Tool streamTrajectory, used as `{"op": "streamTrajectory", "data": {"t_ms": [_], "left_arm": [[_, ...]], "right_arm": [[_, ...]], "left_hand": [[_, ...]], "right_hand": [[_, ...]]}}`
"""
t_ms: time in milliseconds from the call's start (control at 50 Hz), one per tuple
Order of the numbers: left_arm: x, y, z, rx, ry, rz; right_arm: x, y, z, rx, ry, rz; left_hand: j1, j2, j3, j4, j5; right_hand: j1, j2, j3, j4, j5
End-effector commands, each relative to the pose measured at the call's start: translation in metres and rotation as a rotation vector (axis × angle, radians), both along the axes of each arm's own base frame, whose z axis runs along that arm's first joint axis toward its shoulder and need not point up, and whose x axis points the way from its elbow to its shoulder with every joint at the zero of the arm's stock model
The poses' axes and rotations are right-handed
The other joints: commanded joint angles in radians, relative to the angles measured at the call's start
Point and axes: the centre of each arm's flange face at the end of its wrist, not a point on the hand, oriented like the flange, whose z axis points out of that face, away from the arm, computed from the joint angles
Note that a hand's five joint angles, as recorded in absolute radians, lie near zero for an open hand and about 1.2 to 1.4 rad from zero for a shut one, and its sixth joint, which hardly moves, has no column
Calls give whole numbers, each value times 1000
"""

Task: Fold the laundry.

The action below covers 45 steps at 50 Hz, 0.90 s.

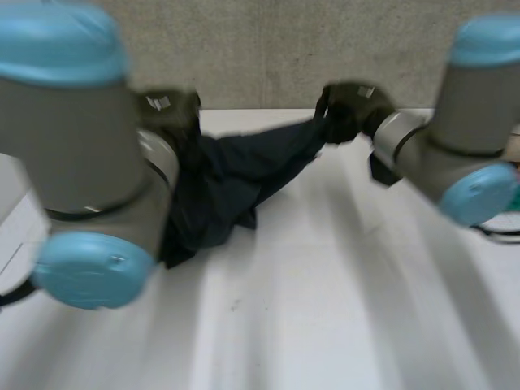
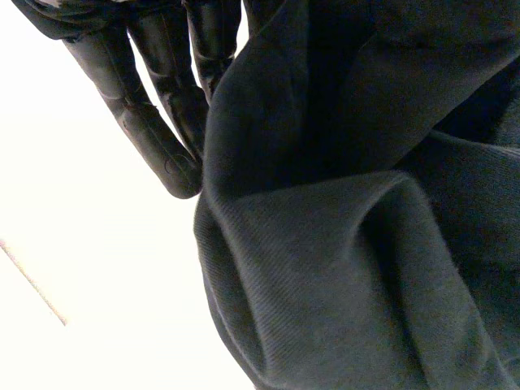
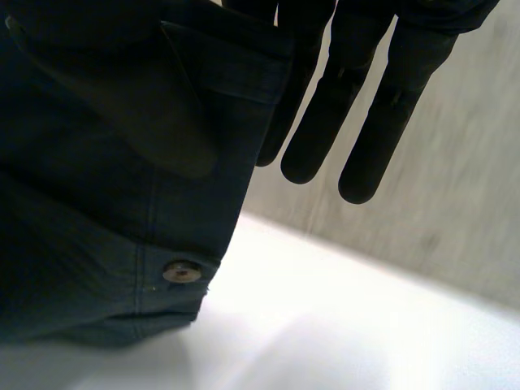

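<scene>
While the left hand [image 1: 173,110] and right hand [image 1: 351,110] each pinch an end, the dark twill garment [image 1: 236,175] sags in soft folds.

the head camera sits behind and between the arms, looking down across the white table [image 1: 325,309] toward the grey wall [image 1: 284,49]. the left arm [image 1: 73,146] and right arm [image 1: 463,138] loom close at its sides. the left wrist camera looks along the left hand [image 2: 142,122], very near the dark garment [image 2: 349,244]. the right wrist camera looks past the right hand [image 3: 325,114] toward table and wall, with the cloth's button [image 3: 180,272] close by. all three views share the garment; the head and right wrist views also share the wall.
</scene>
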Motion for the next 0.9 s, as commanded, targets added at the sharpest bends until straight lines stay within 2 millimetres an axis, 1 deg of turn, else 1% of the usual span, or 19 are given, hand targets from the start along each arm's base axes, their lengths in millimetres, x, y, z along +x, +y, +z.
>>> {"op": "streamTrajectory", "data": {"t_ms": [20, 60, 160, 240, 300, 380, 400, 460, 520, 580, 620, 660, 680, 700, 720, 740, 780, 800, 900], "left_arm": [[35, 31, 91, -211, 91, -61], [46, 45, 115, -278, 107, -70], [62, 68, 149, -376, 145, -88], [63, 67, 155, -396, 153, -89], [56, 53, 150, -383, 139, -87], [42, 16, 133, -351, 112, -71], [36, -3, 125, -345, 104, -64], [24, -33, 108, -336, 85, -65], [-2, -83, 76, -354, 71, -88], [-15, -111, 53, -371, 63, -98], [-22, -139, 31, -395, 56, -102], [-22, -158, 15, -406, 49, -94], [-16, -176, 2, -412, 32, -65], [-14, -181, -5, -404, 22, -53], [-7, -191, -15, -386, -9, -3], [-2, -194, -20, -370, -26, 29], [5, -196, -26, -339, -51, 90], [16, -198, -28, -309, -67, 153], [31, -187, -20, -262, -86, 229]], "right_arm": [[-26, 54, 93, -269, 113, 78], [-34, 68, 117, -351, 125, 69], [-44, 78, 147, -450, 96, 34], [-45, 68, 146, -459, 93, 17], [-39, 54, 134, -429, 107, 1], [-36, 30, 111, -373, 130, -59], [-35, 21, 101, -351, 142, -84], [-31, 9, 85, -324, 156, -114], [-8, 5, 55, -285, 146, -104], [3, 0, 35, -256, 120, -114], [14, -5, 14, -228, 84, -130], [25, -6, 3, -229, 53, -107], [37, -4, -6, -242, 44, -63], [44, -2, -12, -249, 51, -32], [46, -1, -21, -240, 79, -3], [46, -1, -23, -237, 93, 5], [39, -5, -23, -232, 113, -3], [31, -8, -18, -230, 121, -19], [2, -29, -15, -207, 148, -83]], "left_hand": [[283, 207, 219, 205, 243], [283, 207, 219, 205, 243], [283, 207, 219, 205, 243], [283, 207, 219, 205, 243], [283, 207, 219, 205, 243], [283, 207, 219, 205, 243], [283, 207, 219, 205, 243], [283, 207, 219, 205, 243], [283, 207, 219, 205, 243], [283, 207, 219, 205, 243], [283, 207, 219, 205, 243], [18, -58, -46, -60, -22], [-443, -519, -507, -521, -483], [-596, -672, -660, -673, -635], [-856, -932, -920, -934, -896], [-939, -1014, -1003, -1016, -978], [-939, -1014, -1003, -1016, -978], [-939, -1014, -1003, -1016, -978], [-939, -1014, -1003, -1016, -978]], "right_hand": [[276, 221, 212, 203, 234], [276, 221, 212, 203, 234], [276, 221, 212, 203, 234], [276, 221, 212, 203, 234], [276, 221, 212, 203, 234], [276, 221, 212, 203, 234], [276, 221, 212, 203, 234], [276, 221, 212, 203, 234], [276, 221, 212, 203, 234], [276, 221, 212, 203, 234], [252, 197, 188, 179, 211], [-352, -407, -416, -425, -394], [-946, -1001, -1010, -1019, -987], [-946, -1001, -1010, -1019, -987], [-946, -1001, -1010, -1019, -987], [-946, -1001, -1010, -1019, -987], [-946, -1001, -1010, -1019, -987], [-946, -1001, -1010, -1019, -987], [-946, -1001, -1010, -1019, -987]]}}
